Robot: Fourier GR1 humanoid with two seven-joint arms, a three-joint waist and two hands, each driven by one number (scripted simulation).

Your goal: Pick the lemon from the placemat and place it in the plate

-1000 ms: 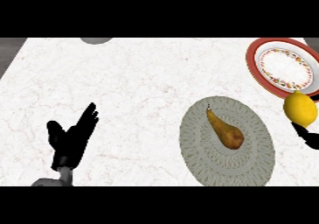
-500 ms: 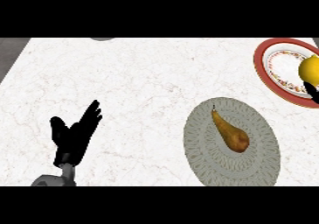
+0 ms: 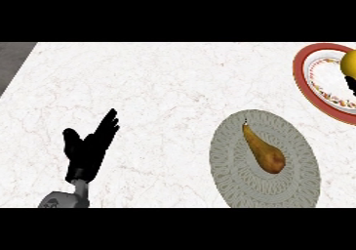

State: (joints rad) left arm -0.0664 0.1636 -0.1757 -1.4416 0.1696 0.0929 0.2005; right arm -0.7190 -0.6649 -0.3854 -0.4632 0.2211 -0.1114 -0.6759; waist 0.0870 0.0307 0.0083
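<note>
Yellow lemon [image 3: 352, 62] over red-rimmed plate [image 3: 307, 83], my right hand [image 3: 352, 86] mostly cropped, grip unreadable; left hand [image 3: 89, 145] spread above bench [image 3: 166, 93].

You've got nothing to read here: no words, labels, brands or numbers on the desk [image 3: 159, 88], the plate [image 3: 304, 78] or the placemat [image 3: 231, 166]. The plate's rim carries pattern only.
</note>
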